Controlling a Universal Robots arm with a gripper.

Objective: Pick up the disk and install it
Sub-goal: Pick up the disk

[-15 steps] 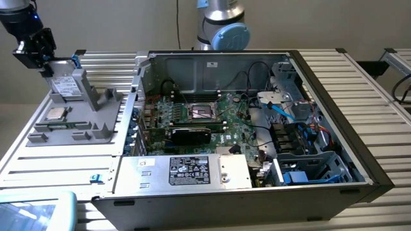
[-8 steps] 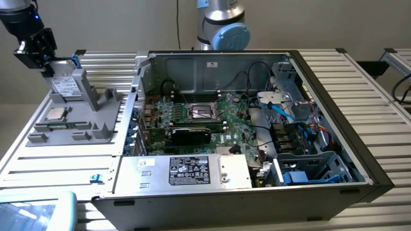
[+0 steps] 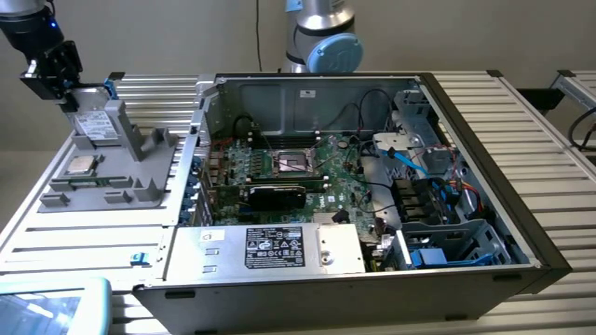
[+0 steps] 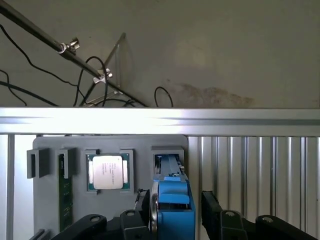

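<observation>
Table (image 3: 84, 234): slatted aluminium, with bare slats giving you free room around the grey fixture (image 3: 125, 183). The open computer case (image 3: 545, 241) borders it on the exterior view's right.
Disk (image 3: 93, 125): upright on edge in the fixture's slot, near the CPU chip (image 3: 79, 165).
Gripper (image 3: 65, 91): directly over the disk, jaws part shut, straddling its blue top edge with a gap on one side.
</observation>
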